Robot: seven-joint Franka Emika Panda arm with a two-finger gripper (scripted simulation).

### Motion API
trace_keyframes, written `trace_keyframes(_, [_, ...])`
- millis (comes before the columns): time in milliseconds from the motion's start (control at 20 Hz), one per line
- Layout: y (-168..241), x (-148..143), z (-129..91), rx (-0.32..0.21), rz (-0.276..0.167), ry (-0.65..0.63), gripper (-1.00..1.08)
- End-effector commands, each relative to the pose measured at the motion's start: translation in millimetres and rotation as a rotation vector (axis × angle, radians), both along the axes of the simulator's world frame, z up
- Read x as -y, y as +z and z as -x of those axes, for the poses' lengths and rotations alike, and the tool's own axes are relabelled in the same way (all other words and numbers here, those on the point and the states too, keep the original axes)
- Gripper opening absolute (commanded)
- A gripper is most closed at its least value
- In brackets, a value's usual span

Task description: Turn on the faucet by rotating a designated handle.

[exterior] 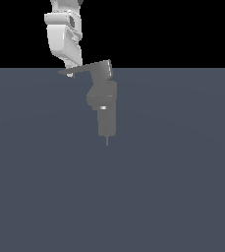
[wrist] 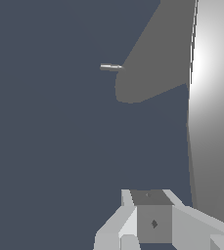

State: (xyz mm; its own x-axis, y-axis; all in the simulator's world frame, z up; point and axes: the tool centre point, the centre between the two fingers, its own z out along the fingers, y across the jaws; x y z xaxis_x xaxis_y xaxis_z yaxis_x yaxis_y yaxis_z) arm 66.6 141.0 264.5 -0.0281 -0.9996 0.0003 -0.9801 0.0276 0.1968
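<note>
A: Gripper (exterior: 70, 70) sits at the tip of the handle (exterior: 84, 68), coming down from above it. Fingers spread or pinched? Can't tell; they're bunched together in the exterior view, and the wrist view shows only the white finger bases, not the tips.

B: Where's the faucet (exterior: 104, 101)?

A: Upright on the dark floor (exterior: 173, 187), cap on top. Handle sticks out sideways from the cap toward the exterior view's left, long axis roughly level, tapering to a point.

B: So the hand's at the far end of the lever from the faucet body?

A: Yes, right at the pointed end, probably touching. Best leverage there, I'd say. The push has to go across the lever's length, around the faucet's upright axis.
</note>
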Motion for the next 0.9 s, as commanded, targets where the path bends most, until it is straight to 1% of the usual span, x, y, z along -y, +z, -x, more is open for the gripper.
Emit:
trace_keyframes(0, [1,0,6,0.0,0.0,0.0,-1.0])
trace_keyframes(850, [10,-3,48,0.0,0.0,0.0,-1.0])
